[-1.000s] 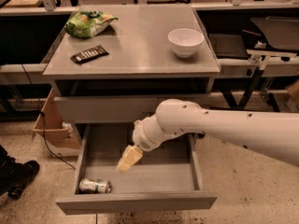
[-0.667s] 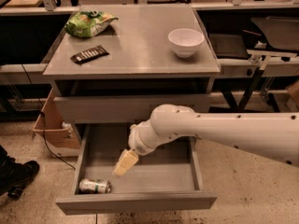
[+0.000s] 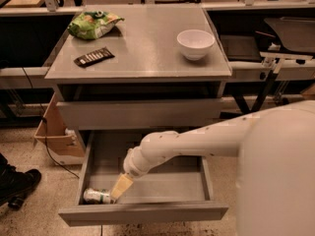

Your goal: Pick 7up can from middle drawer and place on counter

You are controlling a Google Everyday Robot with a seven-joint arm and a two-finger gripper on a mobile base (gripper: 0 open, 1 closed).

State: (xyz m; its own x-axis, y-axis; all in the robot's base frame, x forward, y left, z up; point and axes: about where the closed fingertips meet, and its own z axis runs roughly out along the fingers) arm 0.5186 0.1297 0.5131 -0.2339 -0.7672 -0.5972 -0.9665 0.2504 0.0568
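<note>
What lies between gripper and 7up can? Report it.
Nothing shows between them in the camera view: the gripper, down inside the open middle drawer, reaches the right end of the 7up can lying on its side.

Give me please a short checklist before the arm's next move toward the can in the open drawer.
1. Wide grey metal middle drawer open: ok.
2. Small silver-white can with green markings lies on its side in the drawer's front left corner: ok.
3. Tool inside the drawer, close beside the can: ok.
4. Tool grips the can: cannot tell.
5. Flat grey counter top has bare space left of the white round bowl: ok.
</note>
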